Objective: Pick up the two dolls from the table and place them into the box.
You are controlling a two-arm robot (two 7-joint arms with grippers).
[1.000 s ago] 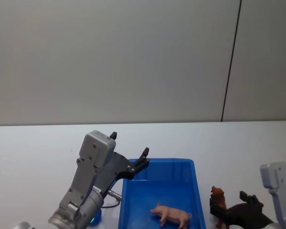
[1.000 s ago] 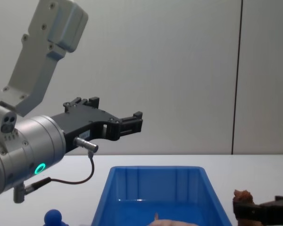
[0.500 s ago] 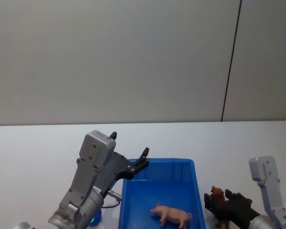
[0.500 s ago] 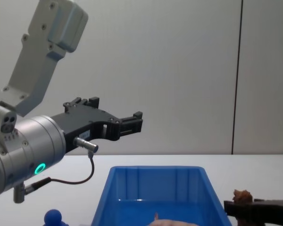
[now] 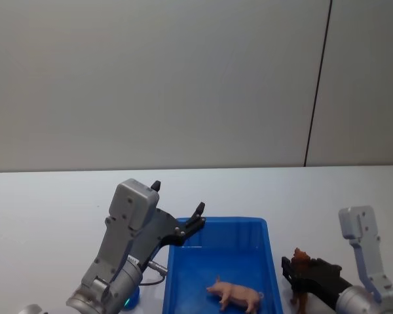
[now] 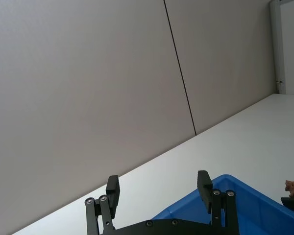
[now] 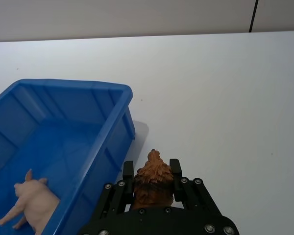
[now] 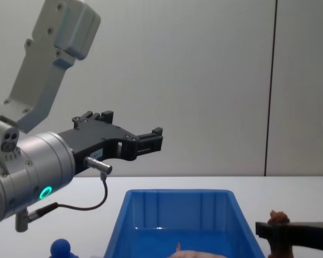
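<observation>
Right now the right gripper (image 7: pixel 152 170) is clamped on the brown toy animal (image 7: pixel 154 186). Its two black fingers (image 7: pixel 128 172) press the toy's flanks from either side, and the toy's head pokes up and forward between them. In the head view the gripper and the toy sit just to the right of the box (image 5: pixel 219 222), close to its right wall but outside it. Whether the toy's feet touch the table (image 5: pixel 52 209) cannot be told.

The pink pig (image 5: pixel 236 295) lies inside the box, on its floor, nearer the right wall.

The left gripper (image 6: pixel 158 188) hangs in the air with its fingers spread apart and nothing between them. In the head view it is over the far left corner of the box, and the chest view shows it well above the rim.

The small blue figure (image 8: pixel 60 248) stands on the table to the left of the box, below the left arm and well apart from both grippers.
</observation>
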